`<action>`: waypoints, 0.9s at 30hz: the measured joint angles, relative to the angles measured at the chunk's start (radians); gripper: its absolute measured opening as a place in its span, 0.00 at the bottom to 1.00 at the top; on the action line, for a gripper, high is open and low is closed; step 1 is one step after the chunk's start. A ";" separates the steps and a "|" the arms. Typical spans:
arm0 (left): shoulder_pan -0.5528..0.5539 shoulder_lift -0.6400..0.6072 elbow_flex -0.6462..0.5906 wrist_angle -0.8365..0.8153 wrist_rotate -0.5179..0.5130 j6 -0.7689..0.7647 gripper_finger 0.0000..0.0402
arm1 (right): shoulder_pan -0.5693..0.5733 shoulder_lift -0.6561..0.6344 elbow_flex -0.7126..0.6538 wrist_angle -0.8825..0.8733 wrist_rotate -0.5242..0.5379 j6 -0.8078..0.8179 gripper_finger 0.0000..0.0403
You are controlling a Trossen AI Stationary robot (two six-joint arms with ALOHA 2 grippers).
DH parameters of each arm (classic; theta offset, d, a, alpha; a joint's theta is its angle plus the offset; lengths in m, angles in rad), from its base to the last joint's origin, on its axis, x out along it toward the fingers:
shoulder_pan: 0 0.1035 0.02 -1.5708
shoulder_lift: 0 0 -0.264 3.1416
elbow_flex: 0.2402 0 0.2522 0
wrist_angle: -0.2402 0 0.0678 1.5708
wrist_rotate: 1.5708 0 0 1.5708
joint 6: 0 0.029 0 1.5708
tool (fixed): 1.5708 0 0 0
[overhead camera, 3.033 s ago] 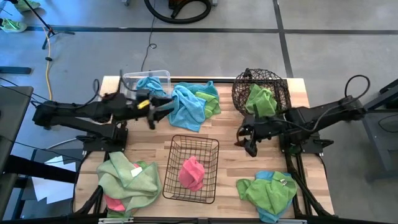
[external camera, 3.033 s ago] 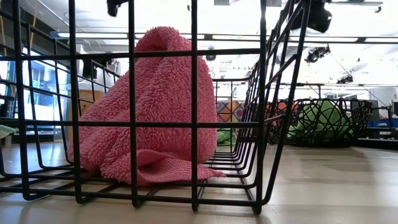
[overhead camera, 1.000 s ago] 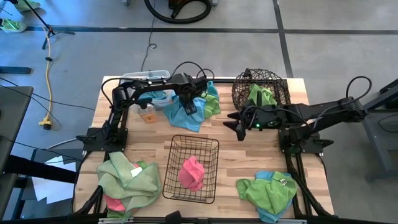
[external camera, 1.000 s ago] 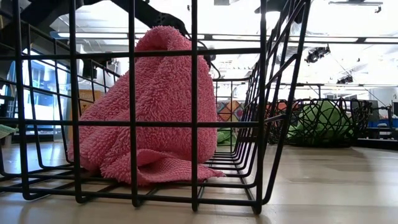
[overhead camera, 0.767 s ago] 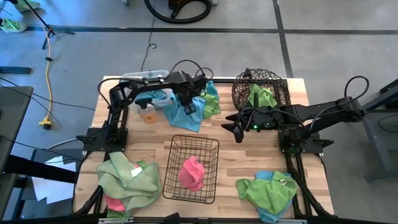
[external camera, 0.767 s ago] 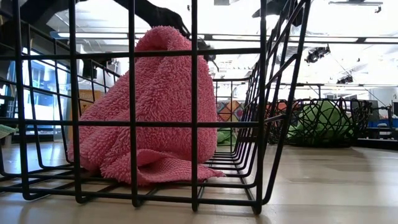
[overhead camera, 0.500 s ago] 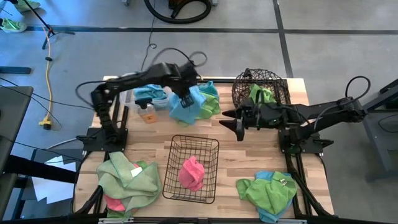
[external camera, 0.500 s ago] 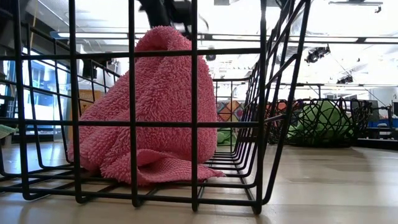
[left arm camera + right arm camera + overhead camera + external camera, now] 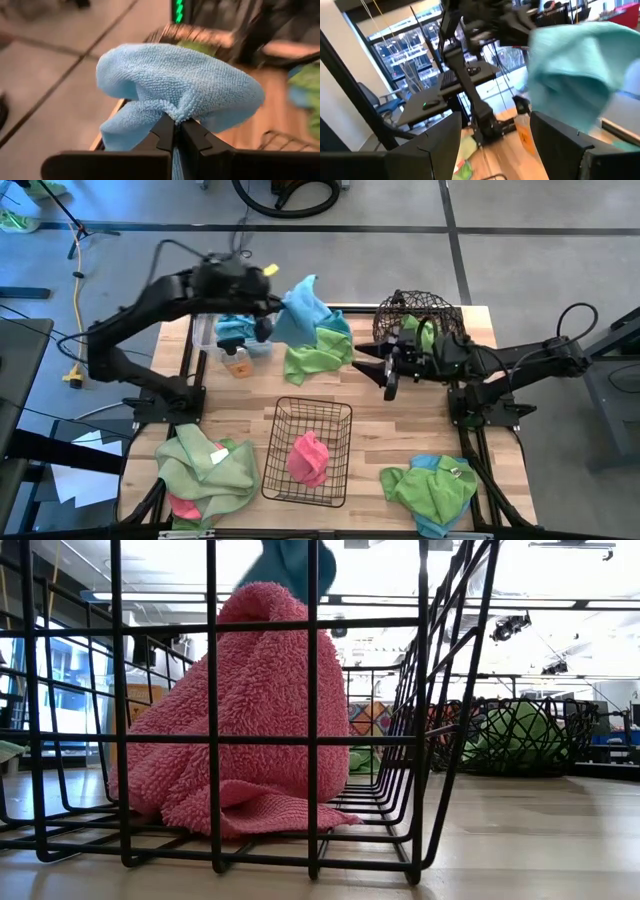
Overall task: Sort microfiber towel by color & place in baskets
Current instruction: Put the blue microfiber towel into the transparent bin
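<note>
The left gripper (image 9: 176,131) is clamped on a light blue towel (image 9: 300,308), holding it in the air above the table's (image 9: 480,322) far edge, over a green towel (image 9: 318,360) and just beside the clear bin (image 9: 208,332). The right gripper (image 9: 388,372) hangs with its fingers apart beside the round basket (image 9: 420,308), holding nothing.

Wooden table (image 9: 240,412) and the items resting on it

The tabletop carries a black wire basket (image 9: 340,416), a round woven basket (image 9: 388,320), a clear bin (image 9: 203,332), a lime green towel (image 9: 316,360), two mixed towel piles (image 9: 205,470) (image 9: 430,492), and a small clear bottle with orange contents.
</note>
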 joint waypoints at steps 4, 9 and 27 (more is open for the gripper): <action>-0.070 -0.072 0.000 0.031 0.018 0.000 0.00 | -0.014 0.000 0.000 0.006 0.000 -0.009 0.58; -0.191 -0.154 -0.081 0.148 0.020 -0.001 0.00 | -0.021 0.000 0.000 0.006 -0.002 -0.008 0.58; -0.342 -0.465 -0.714 0.869 -0.014 -0.232 0.00 | -0.021 0.000 -0.001 0.049 -0.045 -0.033 0.58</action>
